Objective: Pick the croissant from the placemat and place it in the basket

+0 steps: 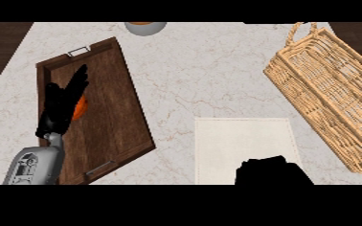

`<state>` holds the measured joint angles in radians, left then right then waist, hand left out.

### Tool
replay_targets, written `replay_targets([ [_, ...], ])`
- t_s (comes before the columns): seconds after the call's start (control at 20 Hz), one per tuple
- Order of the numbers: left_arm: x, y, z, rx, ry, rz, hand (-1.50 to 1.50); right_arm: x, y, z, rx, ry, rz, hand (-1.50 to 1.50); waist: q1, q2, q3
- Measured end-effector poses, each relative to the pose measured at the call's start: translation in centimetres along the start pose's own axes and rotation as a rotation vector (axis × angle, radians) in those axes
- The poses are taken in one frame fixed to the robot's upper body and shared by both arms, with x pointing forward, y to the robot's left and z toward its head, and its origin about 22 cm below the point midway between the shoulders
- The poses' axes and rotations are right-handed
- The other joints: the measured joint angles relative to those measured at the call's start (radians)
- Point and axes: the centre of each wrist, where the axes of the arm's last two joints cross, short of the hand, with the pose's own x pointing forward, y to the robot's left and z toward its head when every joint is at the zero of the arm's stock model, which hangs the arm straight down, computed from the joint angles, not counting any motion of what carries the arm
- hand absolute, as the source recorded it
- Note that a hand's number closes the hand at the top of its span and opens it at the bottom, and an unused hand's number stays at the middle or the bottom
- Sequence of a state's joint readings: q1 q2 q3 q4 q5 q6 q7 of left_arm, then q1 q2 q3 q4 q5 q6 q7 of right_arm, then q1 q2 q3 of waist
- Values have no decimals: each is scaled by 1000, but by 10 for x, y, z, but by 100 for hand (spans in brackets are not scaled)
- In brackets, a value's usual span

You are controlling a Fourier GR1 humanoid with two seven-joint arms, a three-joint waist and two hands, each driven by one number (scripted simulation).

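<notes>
The cream placemat (240,143) lies on the counter at the lower middle. My right hand (272,171) sits bunched over its near right corner, fingers curled downward. No croissant shows anywhere; the hand covers the spot where it lies and appears closed round it. The woven wicker basket (322,88) stands at the right edge, tilted, with a handle at its far end, well apart from the hand. My left hand (65,100) rests open with straight fingers over the wooden tray.
A dark wooden tray (113,110) with metal handles fills the left side; an orange object (80,107) peeks out under my left hand. A grey bowl (145,27) sits at the counter's far edge. Marble counter lies between placemat and basket.
</notes>
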<state>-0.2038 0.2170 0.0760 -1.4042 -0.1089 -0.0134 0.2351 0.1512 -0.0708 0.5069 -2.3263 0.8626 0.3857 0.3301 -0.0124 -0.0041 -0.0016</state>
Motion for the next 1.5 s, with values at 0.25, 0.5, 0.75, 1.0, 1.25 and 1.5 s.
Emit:
replay_targets([
  [0.25, 2, -4, -3, -5, -6, 1, 0, 11, -22, -14, -72, 48, 9, 150, 6, 2, 0],
  [0.5, 0, -6, -2, -13, -2, 0, 0, 21, -45, -28, -150, 100, 46, 150, 8, 1, -1],
  [0.75, 3, -6, -3, -11, -2, 3, 0, 31, -76, -43, -249, 156, 75, 150, 8, 0, 0],
  [1.0, -5, -4, -1, -10, -3, 1, 0, 35, -125, -55, -316, 178, 177, 150, 4, -2, 0],
  [1.25, -1, -6, -2, -6, -1, -3, 0, 22, -183, -64, -327, 238, 315, 150, 3, 0, 0],
  [1.5, -4, -8, -1, -14, -9, 1, 0, -5, -238, -67, -308, 339, 376, 150, 9, 3, 2],
])
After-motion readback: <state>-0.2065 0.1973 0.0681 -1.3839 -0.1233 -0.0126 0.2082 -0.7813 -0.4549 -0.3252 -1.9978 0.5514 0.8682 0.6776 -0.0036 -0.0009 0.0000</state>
